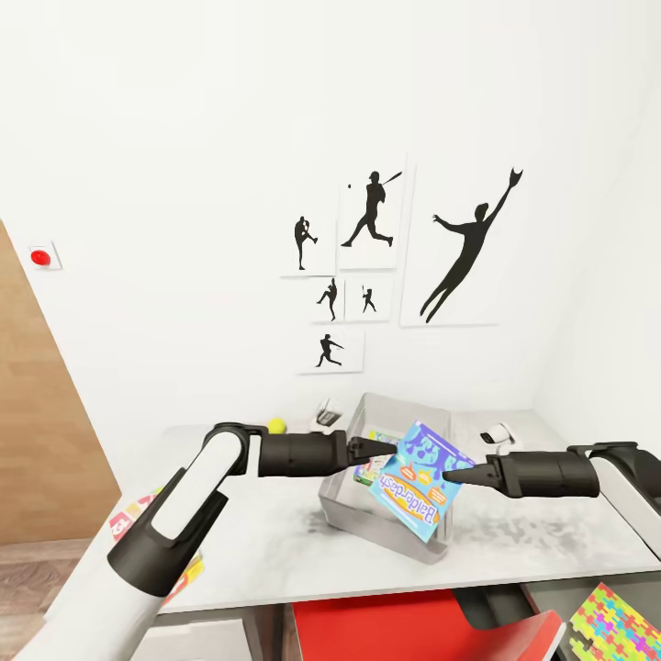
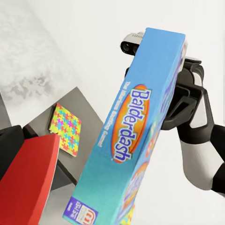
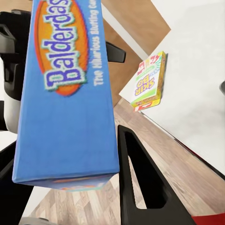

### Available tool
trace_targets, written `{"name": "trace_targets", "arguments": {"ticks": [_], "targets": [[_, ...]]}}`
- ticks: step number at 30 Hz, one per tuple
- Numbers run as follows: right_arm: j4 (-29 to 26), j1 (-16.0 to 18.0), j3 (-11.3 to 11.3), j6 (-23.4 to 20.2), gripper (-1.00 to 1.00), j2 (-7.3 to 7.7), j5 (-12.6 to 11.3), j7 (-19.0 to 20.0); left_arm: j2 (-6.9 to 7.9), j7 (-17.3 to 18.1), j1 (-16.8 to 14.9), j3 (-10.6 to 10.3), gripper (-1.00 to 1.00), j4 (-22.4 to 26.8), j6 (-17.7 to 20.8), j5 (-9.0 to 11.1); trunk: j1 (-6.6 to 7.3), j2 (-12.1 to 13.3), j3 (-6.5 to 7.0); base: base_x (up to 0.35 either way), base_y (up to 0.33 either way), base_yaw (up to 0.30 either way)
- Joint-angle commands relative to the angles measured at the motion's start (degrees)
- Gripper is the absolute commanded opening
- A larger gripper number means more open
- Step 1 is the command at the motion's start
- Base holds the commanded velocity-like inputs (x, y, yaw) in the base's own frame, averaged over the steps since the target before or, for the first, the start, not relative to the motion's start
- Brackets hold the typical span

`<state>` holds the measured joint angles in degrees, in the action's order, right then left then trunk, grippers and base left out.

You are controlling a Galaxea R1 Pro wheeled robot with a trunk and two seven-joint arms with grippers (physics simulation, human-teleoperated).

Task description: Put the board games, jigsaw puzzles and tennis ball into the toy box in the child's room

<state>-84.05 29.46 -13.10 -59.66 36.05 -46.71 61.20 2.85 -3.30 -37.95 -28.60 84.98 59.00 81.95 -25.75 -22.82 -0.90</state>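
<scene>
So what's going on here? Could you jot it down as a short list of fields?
Held item: blue Balderdash board game, tilted
Held by: left end effector and right end effector, pressing opposite sides
Position: above the toy box on the table
Already in box: another game
On table: tennis ball, Skip-Bo game
Lower section: jigsaw puzzle

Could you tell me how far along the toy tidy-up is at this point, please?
Done: one game box seems to lie in the toy box already. In hand: the blue Balderdash game is pinched between the left gripper and right gripper above the box. Left: the tennis ball, the Skip-Bo game at the table edge and the jigsaw puzzle on the lower section.
</scene>
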Motion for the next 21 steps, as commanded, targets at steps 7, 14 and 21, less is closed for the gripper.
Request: {"name": "trace_targets", "arguments": {"ticks": [7, 14, 21], "targets": [[0.0, 0.1, -0.1, -0.3, -1.0, 0.0, -0.2, 0.1, -0.31, -0.4, -0.1, -0.1, 1.0, 0.0, 0.1, 0.4, -0.03, -0.1, -0.09, 0.0, 0.0, 0.0], [0.0, 0.1, -0.1, -0.3, -1.0, -0.09, -0.2, 0.1, -0.88, -0.5, -0.1, -0.1, 1.0, -0.3, 0.0, 0.3, -0.03, -0.1, -0.09, 0.0, 0.0, 0.0], [0.0, 0.1, -0.1, -0.3, -1.0, -0.29, -0.1, 0.1, -1.25, -0.6, -0.1, -0.2, 1.0, -0.5, -0.1, 0.3, -0.03, -0.1, -0.09, 0.0, 0.0, 0.0]]}}
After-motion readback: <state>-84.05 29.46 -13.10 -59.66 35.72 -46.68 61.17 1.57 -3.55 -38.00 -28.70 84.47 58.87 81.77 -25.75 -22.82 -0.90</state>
